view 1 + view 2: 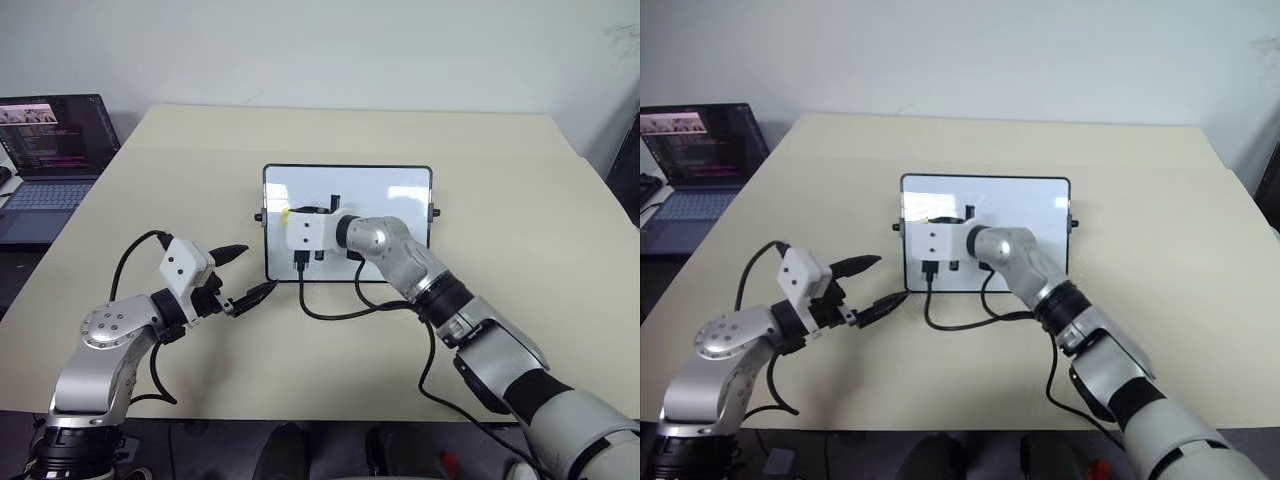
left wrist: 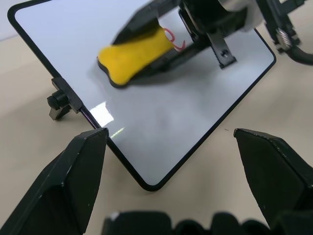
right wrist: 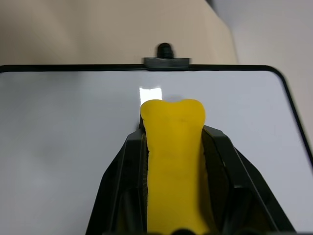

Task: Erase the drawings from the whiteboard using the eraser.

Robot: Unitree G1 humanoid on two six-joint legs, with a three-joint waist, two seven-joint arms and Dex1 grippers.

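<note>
A pale wall stands behind a wide beige table [image 1: 520, 260], and on a lower surface off the far left edge an open laptop [image 1: 50, 150] shows a dark screen.

Near the middle of the table stands the whiteboard [image 1: 385, 190], long side across, with a thin black frame and a small black knob at each short end. Most of its white face is bare and glossy.

My right arm reaches in from the near right, across the front of the board, and my right pincer [image 3: 171, 147] is at the board's left half. Its two black fingers are clamped tight on the eraser [image 2: 134, 54], a small yellow block whose free end juts out past the fingertips toward the board's left edge, with the left knob just beyond. Whether the block presses the surface or hangs just off it I cannot tell.

A bit of red scribble [image 2: 172, 38] shows on the board right beside the eraser.

My left pincer [image 1: 243, 272] hovers near the board's lower left corner, fingers spread wide, holding nothing.
</note>
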